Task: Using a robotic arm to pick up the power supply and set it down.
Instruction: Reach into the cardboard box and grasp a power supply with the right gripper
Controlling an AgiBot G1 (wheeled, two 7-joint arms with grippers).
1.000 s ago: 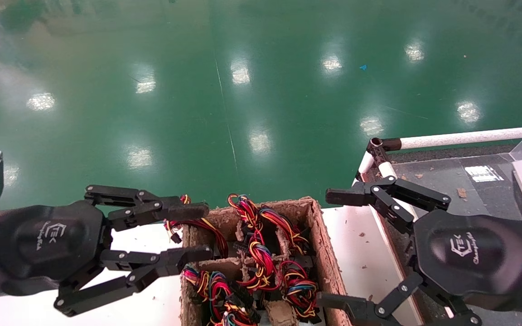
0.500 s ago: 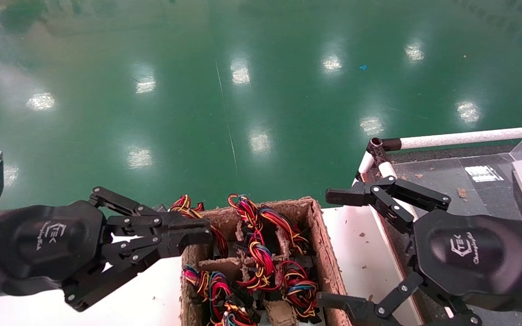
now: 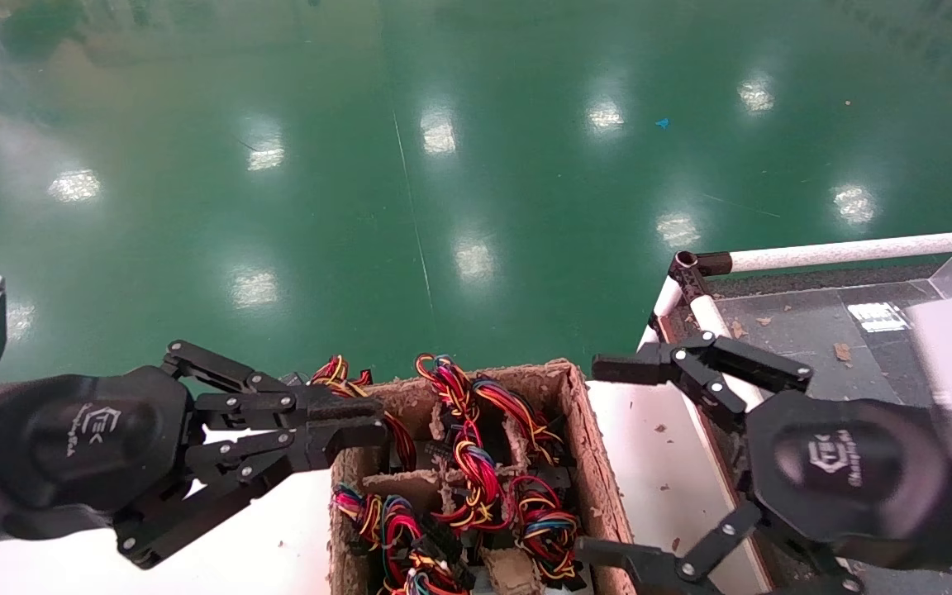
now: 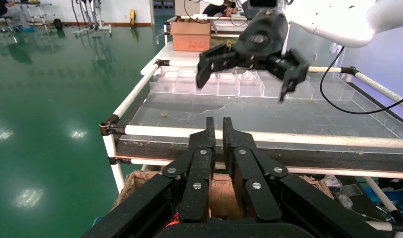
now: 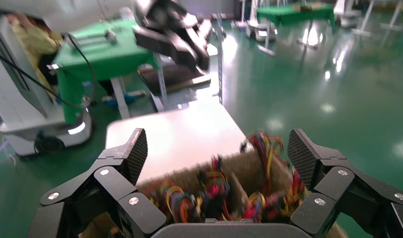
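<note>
Only the red, yellow and blue wire bundles (image 3: 476,463) of the power supplies show, standing in the brown divided carton (image 3: 596,471); their grey bodies are hidden. My left gripper (image 3: 364,420) sits at the carton's far left corner, shut to a thin slit, beside one wire bundle (image 3: 335,369). In the left wrist view the left gripper (image 4: 215,124) shows nothing between its tips. My right gripper (image 3: 604,459) hangs open at the carton's right wall. In the right wrist view the right gripper (image 5: 217,148) is spread wide over the wires (image 5: 214,191).
The carton rests on a white table (image 3: 658,463). A cart with white tube rails (image 3: 856,248) and a clear-topped dark tray (image 3: 806,322) stands at the right. Green floor (image 3: 443,165) lies beyond.
My left gripper shut from open at the carton's corner. The right gripper drifted slightly left in the last half second.
</note>
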